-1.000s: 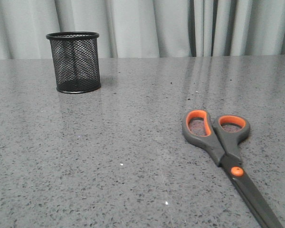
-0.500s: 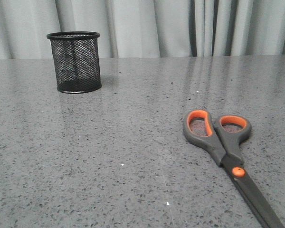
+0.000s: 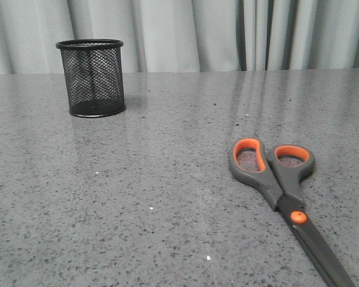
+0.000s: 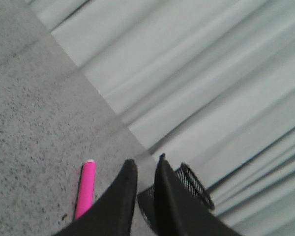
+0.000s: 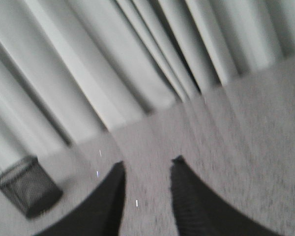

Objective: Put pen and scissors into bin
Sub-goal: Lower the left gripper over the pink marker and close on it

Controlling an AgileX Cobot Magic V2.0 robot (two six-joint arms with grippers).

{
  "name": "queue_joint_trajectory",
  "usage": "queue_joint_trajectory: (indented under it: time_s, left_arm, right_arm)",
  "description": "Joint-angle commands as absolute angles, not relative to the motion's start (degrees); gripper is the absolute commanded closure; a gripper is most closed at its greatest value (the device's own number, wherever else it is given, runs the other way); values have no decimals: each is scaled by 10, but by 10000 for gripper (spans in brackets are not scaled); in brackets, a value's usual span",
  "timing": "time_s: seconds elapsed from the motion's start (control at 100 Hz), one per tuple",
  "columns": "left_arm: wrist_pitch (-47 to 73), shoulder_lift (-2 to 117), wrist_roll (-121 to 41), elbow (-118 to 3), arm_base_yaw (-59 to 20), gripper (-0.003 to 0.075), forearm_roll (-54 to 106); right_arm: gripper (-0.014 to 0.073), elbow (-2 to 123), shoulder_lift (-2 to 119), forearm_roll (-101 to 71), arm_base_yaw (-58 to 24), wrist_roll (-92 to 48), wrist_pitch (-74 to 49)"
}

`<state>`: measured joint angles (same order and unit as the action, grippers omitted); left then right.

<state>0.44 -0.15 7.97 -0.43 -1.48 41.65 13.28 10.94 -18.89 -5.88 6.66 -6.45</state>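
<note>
Wide bare tabletop [image 3: 137,179] lies between the cup [image 3: 91,78] at far left, by the curtain [image 3: 185,33], and the scissors [image 3: 281,191] flat at near right. The cup looks empty. The pen [image 4: 86,189] lies beside the nearly closed left fingers [image 4: 145,184]; the right fingers [image 5: 146,191] are parted, holding nothing.

No readable text, label, brand, number or sign appears on anything in any of the views.

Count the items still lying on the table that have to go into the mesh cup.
2: the scissors lie at the table's front right; the pen lies flat near the cup, seen only by the left wrist camera.
</note>
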Motion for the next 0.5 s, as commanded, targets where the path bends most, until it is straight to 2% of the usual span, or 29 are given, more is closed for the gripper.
queue_joint_trajectory:
  time_s: [0.0, 0.06, 0.1, 0.34, 0.49]
  left_arm:
    - [28, 25, 76, -47, -33, 426, 340]
    - [54, 65, 76, -85, -46, 339, 297]
    - [68, 99, 76, -111, -55, 330, 270]
    - [293, 355, 76, -307, -70, 423, 127]
    - [429, 515, 76, -442, -70, 426, 62]
  right_arm:
    - [257, 194, 167, -183, -60, 46, -102]
    - [255, 225, 210, -183, -60, 31, -138]
    - [255, 248, 238, -183, -60, 21, -153]
    - [255, 345, 340, -183, -65, 15, -194]
    - [255, 354, 347, -183, -87, 15, -194]
